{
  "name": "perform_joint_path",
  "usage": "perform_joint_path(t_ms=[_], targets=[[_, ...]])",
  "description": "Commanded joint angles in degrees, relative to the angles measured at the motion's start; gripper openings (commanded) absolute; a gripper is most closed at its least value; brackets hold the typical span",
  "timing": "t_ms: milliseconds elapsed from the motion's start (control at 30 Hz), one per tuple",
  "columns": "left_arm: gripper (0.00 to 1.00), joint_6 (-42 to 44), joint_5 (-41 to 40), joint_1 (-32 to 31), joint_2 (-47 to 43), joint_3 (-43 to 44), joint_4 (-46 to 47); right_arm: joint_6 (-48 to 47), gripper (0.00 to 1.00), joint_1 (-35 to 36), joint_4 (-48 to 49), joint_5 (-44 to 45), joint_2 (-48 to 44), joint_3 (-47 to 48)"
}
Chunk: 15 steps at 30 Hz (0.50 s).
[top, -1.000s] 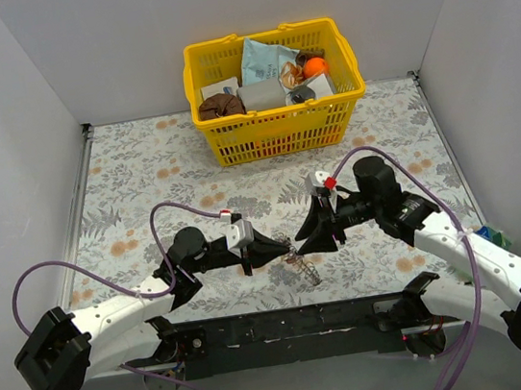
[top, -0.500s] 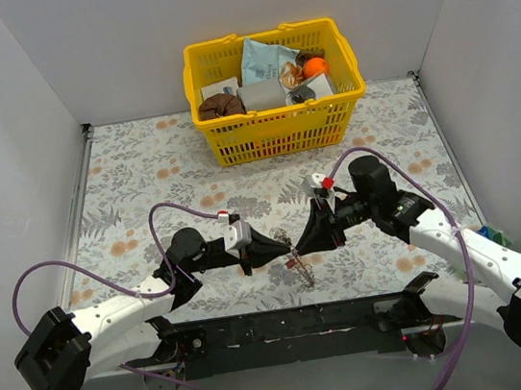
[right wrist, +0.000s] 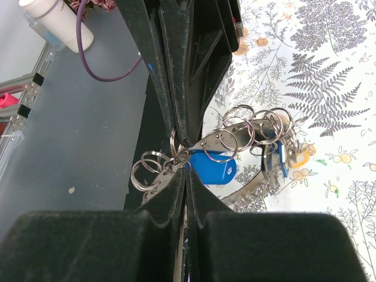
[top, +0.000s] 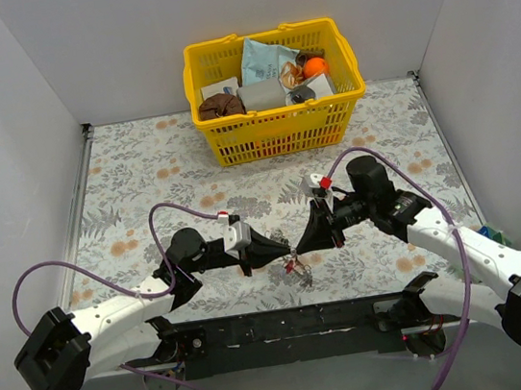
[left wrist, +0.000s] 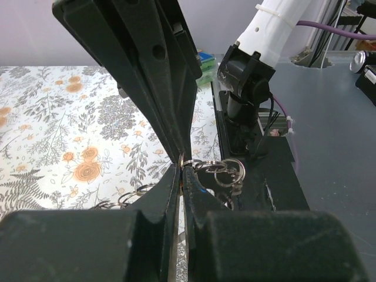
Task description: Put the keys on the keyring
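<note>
Got the keys [right wrist: 211, 166] strung with the keyring [right wrist: 218, 140] in a tangle of split rings [right wrist: 147, 170], hanging mid-air over the near middle of the table [top: 141, 173]. Pinched from 9 o'clock by the left gripper [left wrist: 183, 167] and from 3 by the right gripper [right wrist: 183, 158], jaws fully closed on split rings, tips almost touching. Trails toward 6 from both, looks equally near.

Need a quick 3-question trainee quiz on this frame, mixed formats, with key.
1. True or false: the right gripper is wide open.
2. The key head beside the right gripper's tips is: A red, B blue, C green.
3. Fill in: the yellow basket stands at the table's ___ side, seen from the arms.

Key: 1 false, it is shut on the key bunch. 2 B. 3 far.
</note>
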Motion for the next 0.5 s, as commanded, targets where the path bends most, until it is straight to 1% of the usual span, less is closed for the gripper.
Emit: perform_joint_path(t_ms=[0, 367, 467], targets=[[0.0, -0.3, 1.4, -0.2, -2.5, 0.4, 4.8, -1.1, 0.07, -0.1, 0.0, 0.9, 0.9, 0.8], [0.0, -0.6, 1.7, -0.2, -3.0, 0.3, 4.8, -1.9, 0.05, 0.0, -1.3, 1.7, 1.0, 1.2], [0.0, -0.4, 1.3, -0.2, -3.2, 0.2, 4.2, -1.9, 0.08, 0.0, -1.2, 3.1, 0.0, 1.1]])
